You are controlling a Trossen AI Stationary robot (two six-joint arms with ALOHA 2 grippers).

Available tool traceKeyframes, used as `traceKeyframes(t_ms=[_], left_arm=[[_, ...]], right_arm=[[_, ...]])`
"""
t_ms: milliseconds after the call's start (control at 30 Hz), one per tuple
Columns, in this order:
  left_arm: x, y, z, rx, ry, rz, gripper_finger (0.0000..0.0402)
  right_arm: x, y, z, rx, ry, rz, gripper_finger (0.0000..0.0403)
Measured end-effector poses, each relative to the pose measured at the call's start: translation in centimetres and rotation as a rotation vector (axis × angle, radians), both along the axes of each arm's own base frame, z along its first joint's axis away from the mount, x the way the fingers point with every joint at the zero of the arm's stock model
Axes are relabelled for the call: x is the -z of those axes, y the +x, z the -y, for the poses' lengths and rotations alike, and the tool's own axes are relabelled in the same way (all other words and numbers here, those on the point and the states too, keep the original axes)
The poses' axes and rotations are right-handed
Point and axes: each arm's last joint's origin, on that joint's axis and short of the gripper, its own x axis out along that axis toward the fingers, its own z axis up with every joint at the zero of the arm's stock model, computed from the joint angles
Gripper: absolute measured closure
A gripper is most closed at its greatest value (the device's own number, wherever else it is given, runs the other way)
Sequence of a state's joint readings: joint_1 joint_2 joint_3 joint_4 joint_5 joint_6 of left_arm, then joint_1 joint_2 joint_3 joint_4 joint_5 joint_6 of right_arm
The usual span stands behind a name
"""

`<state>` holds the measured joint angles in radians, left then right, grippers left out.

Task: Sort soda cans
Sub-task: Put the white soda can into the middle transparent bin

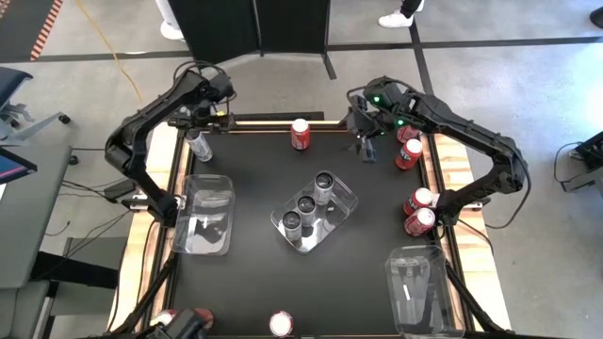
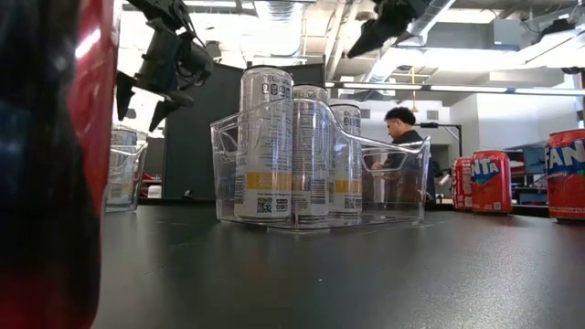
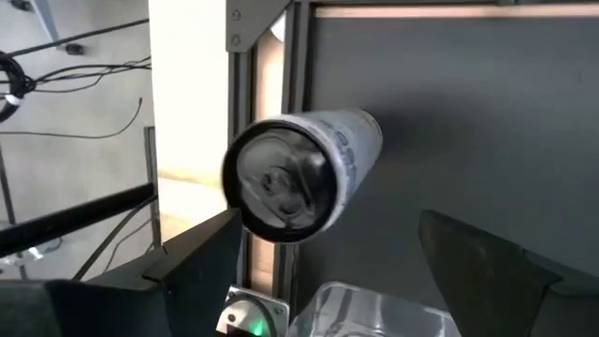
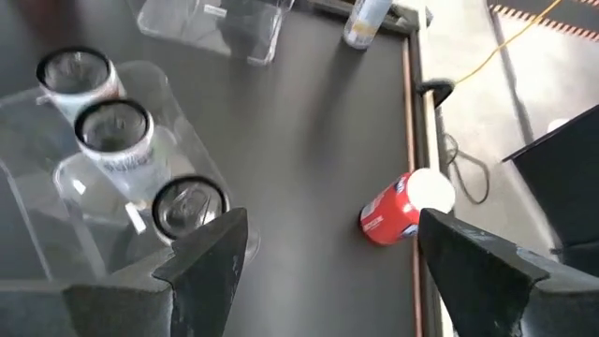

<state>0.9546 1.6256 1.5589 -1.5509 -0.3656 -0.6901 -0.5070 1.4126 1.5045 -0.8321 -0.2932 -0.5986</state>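
Silver cans (image 1: pixel 307 205) in tray (image 1: pixel 347 200) (upright), left gripper (image 1: pixel 200 123) above silver can (image 1: pixel 199 146)

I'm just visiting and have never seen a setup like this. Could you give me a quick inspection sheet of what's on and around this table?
Surface: black table with a wooden rim.
Job's things: three silver cans upright in the middle clear tray; a silver can at the far left edge; a red can at the far edge; four red cans along the right edge; three more red cans at the near edge.
Clutter: two other clear trays, no cans in them.
Grippers: left hand open above the far-left silver can; right hand open above the table, holding nothing.
Cables: yellow cable on the floor.
Surroundings: a person behind the table.
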Motion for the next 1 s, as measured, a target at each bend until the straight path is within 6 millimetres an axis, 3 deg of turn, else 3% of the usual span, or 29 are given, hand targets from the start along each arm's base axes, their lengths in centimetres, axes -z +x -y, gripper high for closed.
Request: traceKeyframes(t_ms=[267,733,1000], left_arm=[[-2.1,-1.4,1.5,-0.016,0.091,0.088,0.0084],[-1.0,-1.8,2.5,-0.003,0.115,0.132,0.0084],[-1.0,-1.8,2.5,-0.003,0.124,0.124,0.0108]], right_arm=[[1.4,0.0,0.9,0.032,0.011,-0.007,0.0072],[1.5,0.3,0.0,0.017,0.033,-0.013,0.0072],[1.5,0.5,-0.4,0.002,0.035,-0.019,0.0072]])
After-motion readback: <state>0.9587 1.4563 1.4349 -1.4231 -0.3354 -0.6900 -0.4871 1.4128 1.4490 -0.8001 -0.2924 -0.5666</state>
